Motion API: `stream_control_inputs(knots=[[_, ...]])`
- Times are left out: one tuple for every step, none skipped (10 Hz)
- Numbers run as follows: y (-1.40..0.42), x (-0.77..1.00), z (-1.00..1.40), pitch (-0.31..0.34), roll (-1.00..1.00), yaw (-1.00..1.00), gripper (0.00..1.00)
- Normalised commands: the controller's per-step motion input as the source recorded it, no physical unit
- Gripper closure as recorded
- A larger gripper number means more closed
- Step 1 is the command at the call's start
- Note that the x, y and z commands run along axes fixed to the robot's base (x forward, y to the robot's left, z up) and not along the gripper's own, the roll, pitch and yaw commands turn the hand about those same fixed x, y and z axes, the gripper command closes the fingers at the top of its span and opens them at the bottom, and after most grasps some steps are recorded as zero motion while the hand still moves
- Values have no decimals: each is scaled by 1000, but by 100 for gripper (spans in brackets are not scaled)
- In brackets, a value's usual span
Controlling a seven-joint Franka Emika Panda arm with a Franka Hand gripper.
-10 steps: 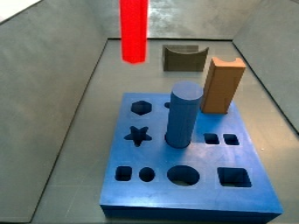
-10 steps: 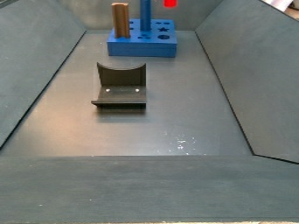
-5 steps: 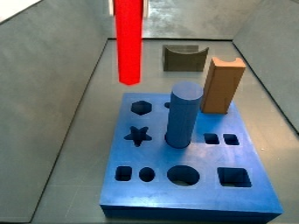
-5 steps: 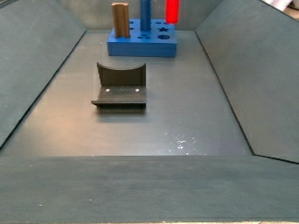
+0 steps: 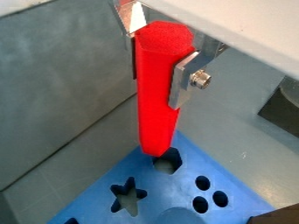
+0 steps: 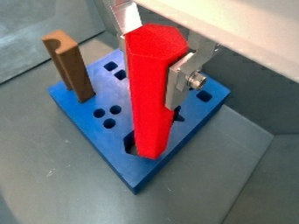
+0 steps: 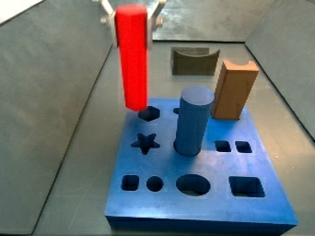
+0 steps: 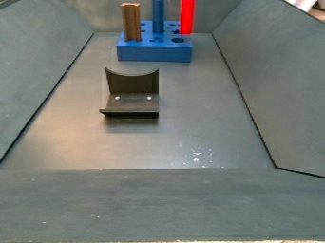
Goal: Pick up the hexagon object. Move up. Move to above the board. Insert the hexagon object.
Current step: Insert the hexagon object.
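In a wrist view, the two-finger gripper clamps the top of the tall, glossy bright red hexagon object, its flat silver fingers closed against the rod's sides. The rod hangs upright with its lower end above a cut-out hole in the large flat blue board; it has not entered yet.

In a wrist view, the rod's foot hovers above the board near a corner, away from the orange-brown rectangular block.

In a side view, the rod's tip hovers near the hexagon hole, beside the thick blue cylinder.

Picking, lifting and moving over look done; seating the rod fully and releasing it remain.
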Motion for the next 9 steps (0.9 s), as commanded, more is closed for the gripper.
stream_control_inputs(knots=[[-23, 191, -389, -36, -4, -71, 100], [0, 306, -269, 0, -66, -137, 100], [0, 366, -206, 27, -20, -123, 100], [31, 389, -189, 61, 0, -100, 100], [49, 406, -140, 87, 0, -60, 100], [114, 263, -189, 66, 0, 0, 100], [154, 83, -166, 24, 11, 0, 100], [203, 0, -269, 0, 17, 66, 100], [194, 0, -369, -17, 14, 111, 100]])
